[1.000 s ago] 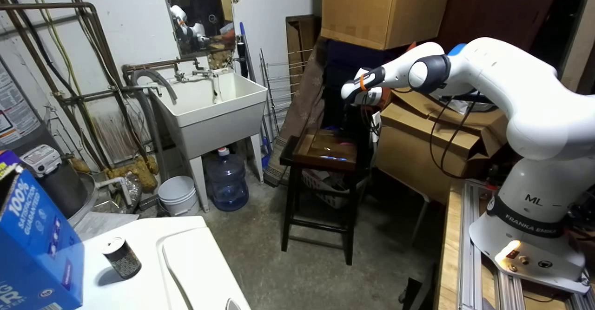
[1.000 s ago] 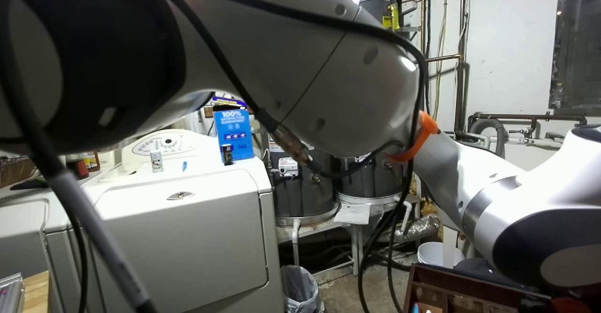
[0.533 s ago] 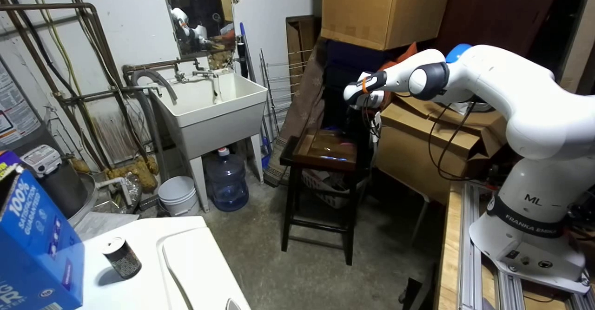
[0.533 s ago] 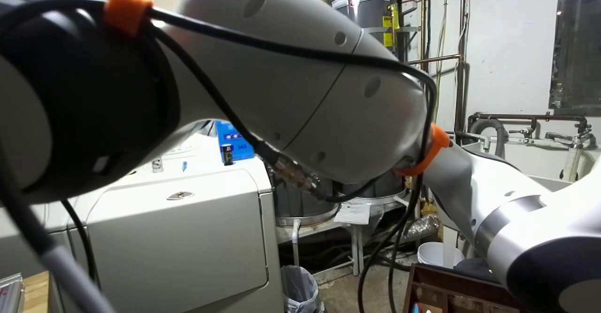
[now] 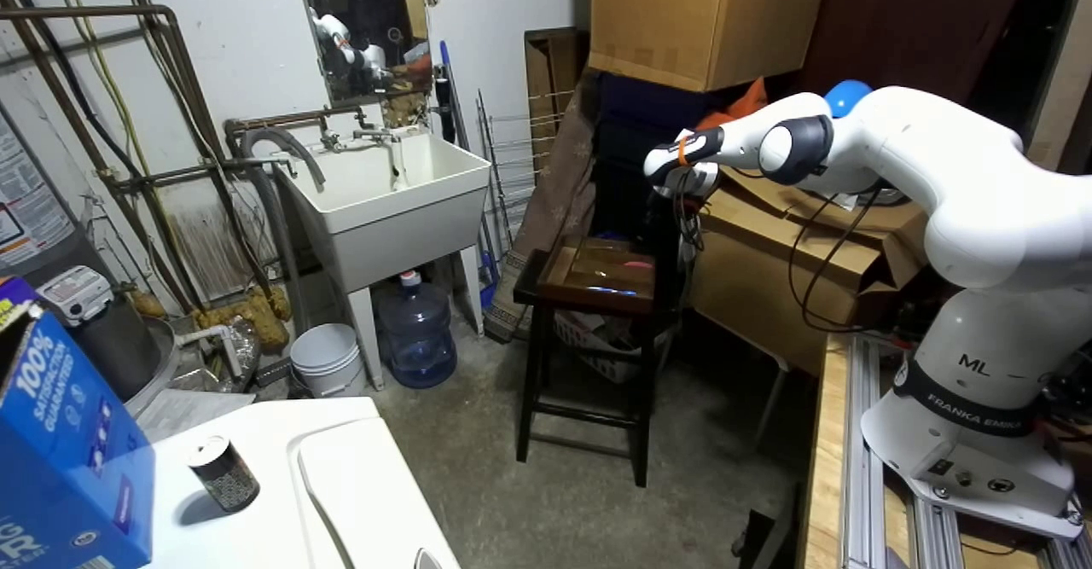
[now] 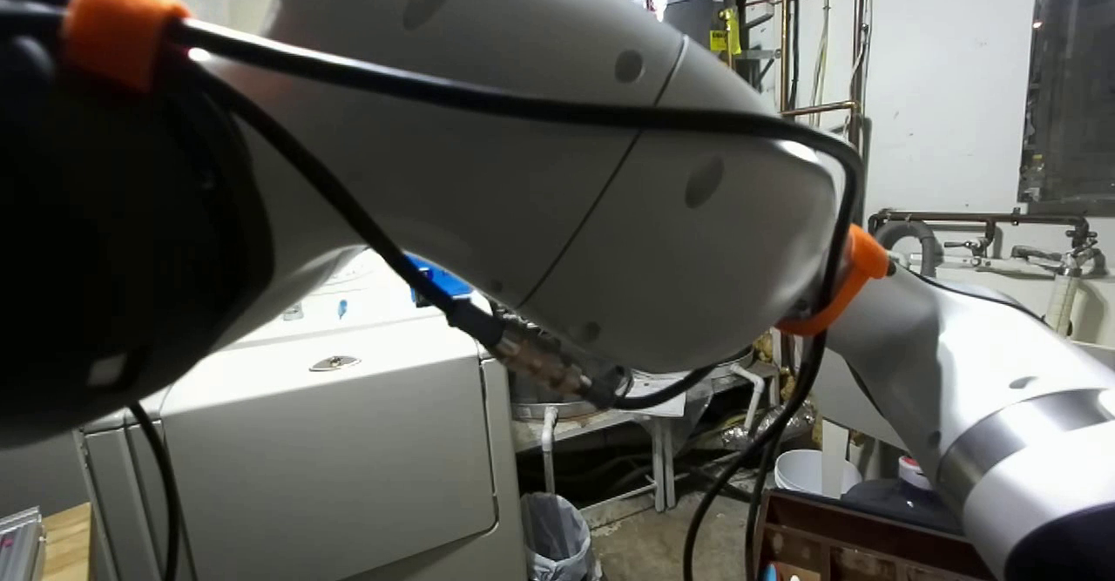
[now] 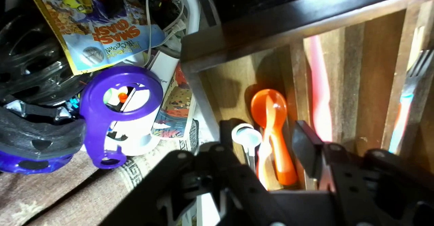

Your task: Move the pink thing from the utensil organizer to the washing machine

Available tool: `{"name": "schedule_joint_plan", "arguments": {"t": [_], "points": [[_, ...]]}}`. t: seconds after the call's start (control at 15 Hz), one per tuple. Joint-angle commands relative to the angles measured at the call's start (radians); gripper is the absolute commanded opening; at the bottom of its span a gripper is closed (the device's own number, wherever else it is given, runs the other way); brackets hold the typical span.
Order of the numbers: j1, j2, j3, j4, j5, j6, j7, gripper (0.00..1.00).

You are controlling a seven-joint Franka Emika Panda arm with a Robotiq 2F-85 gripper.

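Note:
The pink thing (image 7: pixel 320 90) is a long, slim handle-like piece in a compartment of the wooden utensil organizer (image 7: pixel 244 46) in the wrist view. It shows as a small pink spot (image 5: pixel 636 264) in an exterior view, where the organizer (image 5: pixel 554 283) sits on a black stool. My gripper (image 7: pixel 266 138) is open and holds nothing. Its fingers hover over the neighbouring compartment with orange utensils (image 7: pixel 271 112); the right finger is near the divider, just left of the pink thing, and hides its lower part. The white washing machine shows in both exterior views (image 5: pixel 341 458) (image 6: pixel 331 442).
A blue box (image 5: pixel 77 449) and a dark can (image 5: pixel 226 471) stand on the washing machine. A fork (image 7: pixel 417 70) lies in another compartment. Cardboard boxes (image 5: pixel 759 279) are beside the stool (image 5: pixel 589 420). A utility sink (image 5: pixel 409 236) stands at the back.
The arm's wrist has shifted right, toward the robot base, in an exterior view, and the arm's upper bend has sunk slightly. The organizer and the pink thing have not moved.

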Motion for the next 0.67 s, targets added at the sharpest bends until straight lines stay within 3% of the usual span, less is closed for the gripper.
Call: {"name": "schedule_joint_plan", "arguments": {"t": [0.0, 0.13, 0.33, 0.47, 0.6], "points": [[0.005, 0.051, 0.033, 0.094, 0.014, -0.039, -0.018, 0.54], [0.015, 0.066, 0.04, 0.127, 0.009, -0.056, -0.008, 0.52], [0.042, 0.105, 0.009, 0.215, 0.055, -0.135, -0.009, 0.42], [0.048, 0.13, 0.008, 0.26, 0.069, -0.181, -0.006, 0.46], [0.043, 0.075, -0.008, 0.169, 0.095, -0.169, -0.007, 0.45]]}}
